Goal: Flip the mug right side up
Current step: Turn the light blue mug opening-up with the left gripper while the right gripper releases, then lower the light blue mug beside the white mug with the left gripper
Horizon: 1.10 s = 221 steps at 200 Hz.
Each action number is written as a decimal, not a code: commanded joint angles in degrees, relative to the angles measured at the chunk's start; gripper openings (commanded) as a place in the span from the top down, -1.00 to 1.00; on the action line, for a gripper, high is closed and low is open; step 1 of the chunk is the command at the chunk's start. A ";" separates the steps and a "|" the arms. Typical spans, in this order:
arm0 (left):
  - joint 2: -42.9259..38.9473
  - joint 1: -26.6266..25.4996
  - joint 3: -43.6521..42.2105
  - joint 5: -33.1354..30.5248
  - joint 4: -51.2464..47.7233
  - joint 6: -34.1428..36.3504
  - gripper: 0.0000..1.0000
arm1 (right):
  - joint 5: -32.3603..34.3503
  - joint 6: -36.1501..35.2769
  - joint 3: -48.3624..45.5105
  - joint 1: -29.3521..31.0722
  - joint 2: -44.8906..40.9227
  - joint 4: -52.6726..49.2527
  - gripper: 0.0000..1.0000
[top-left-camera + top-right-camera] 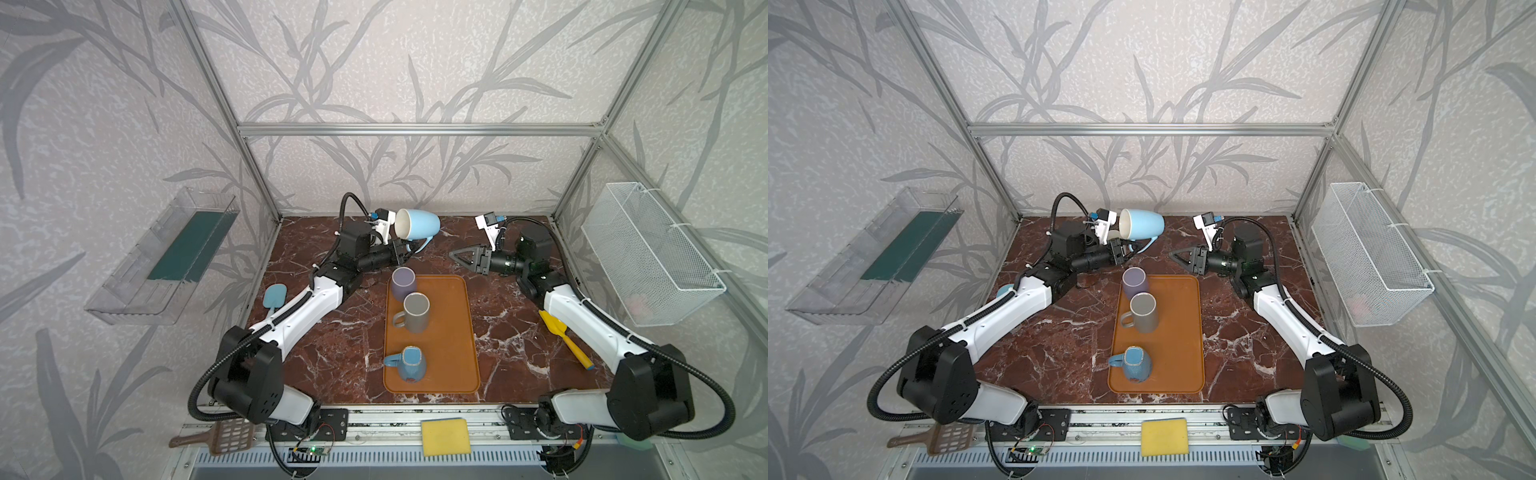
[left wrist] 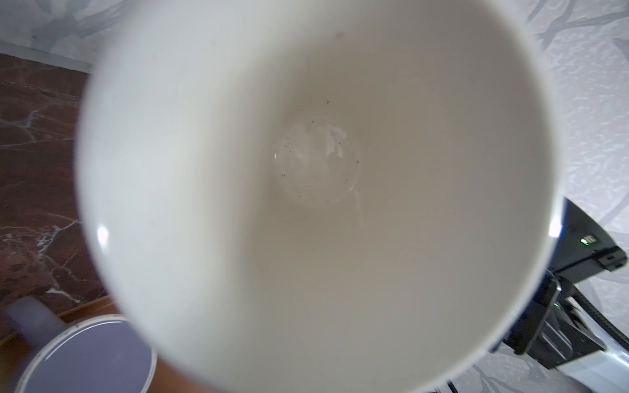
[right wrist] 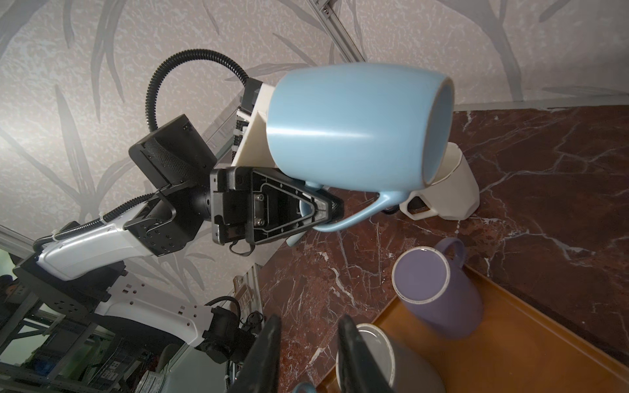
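Note:
A light blue mug (image 1: 419, 224) (image 1: 1142, 224) hangs in the air at the back of the table, tipped on its side with its base to the right. Its white inside (image 2: 316, 163) fills the left wrist view, which hides the jaws there. In the right wrist view my left gripper (image 3: 326, 209) is shut on the handle below the mug (image 3: 350, 129). In both top views the left gripper (image 1: 406, 250) (image 1: 1124, 249) sits under the mug. My right gripper (image 1: 455, 254) (image 1: 1173, 254) (image 3: 308, 323) hovers to the mug's right, open a little and holding nothing.
An orange tray (image 1: 457, 332) carries a purple mug (image 1: 404, 282), a grey mug (image 1: 415, 311) and a blue mug (image 1: 409, 363). A white faceted mug (image 3: 449, 190) stands under the held mug. A blue spatula (image 1: 274, 297), a yellow scoop (image 1: 565, 336) and a wire basket (image 1: 648, 253) are at the sides.

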 commanded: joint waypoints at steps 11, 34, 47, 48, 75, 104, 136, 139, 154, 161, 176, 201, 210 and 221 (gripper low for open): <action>2.75 0.13 6.13 -6.86 -6.17 6.74 1.00 | 0.76 -1.40 -2.06 -0.37 -2.79 -0.98 0.39; 6.25 0.00 9.38 -10.39 -10.11 8.90 1.00 | 0.86 -1.20 -2.62 -0.46 -2.36 -1.09 0.40; 8.33 -0.17 11.59 -12.55 -12.55 10.03 1.00 | 1.12 -1.21 -2.62 -0.54 -1.66 -1.38 0.40; 8.56 -0.18 11.70 -12.82 -12.80 10.10 1.00 | 1.07 -1.25 -2.62 -0.55 -1.62 -1.37 0.40; 12.91 -1.04 16.90 -19.37 -18.75 12.97 1.00 | 0.47 -0.94 -2.47 -0.72 0.06 -1.36 0.41; 17.55 -1.79 22.14 -23.42 -23.48 13.89 1.00 | 0.39 -0.83 -2.62 -0.81 0.44 -1.66 0.41; 23.22 -2.22 28.99 -26.40 -30.11 14.05 1.00 | 0.84 -0.90 -2.62 -0.99 0.42 -2.90 0.42; 23.62 -2.31 29.58 -26.64 -30.63 14.05 1.00 | 0.79 -0.88 -2.67 -1.02 0.39 -2.90 0.42; 25.52 -2.50 31.91 -28.32 -32.89 14.24 1.00 | 0.84 -1.02 -2.75 -1.07 0.27 -3.28 0.42; 26.48 -2.55 33.21 -28.91 -34.13 14.26 1.00 | 0.84 -1.02 -2.79 -1.16 0.18 -3.52 0.42; 28.24 -2.47 35.69 -30.17 -36.53 14.29 1.00 | 0.84 -1.03 -2.88 -1.16 -0.05 -3.85 0.42; 31.15 -2.64 39.44 -30.66 -40.63 14.47 1.00 | 0.93 -1.09 -3.24 -1.25 -0.34 -4.49 0.42; 32.13 -2.77 40.40 -31.03 -41.84 14.48 1.00 | 0.97 -1.11 -3.40 -1.25 -0.44 -4.69 0.43; 33.28 -2.97 41.86 -31.98 -43.44 14.71 1.00 | 1.09 -1.04 -3.74 -1.27 -0.59 -4.78 0.43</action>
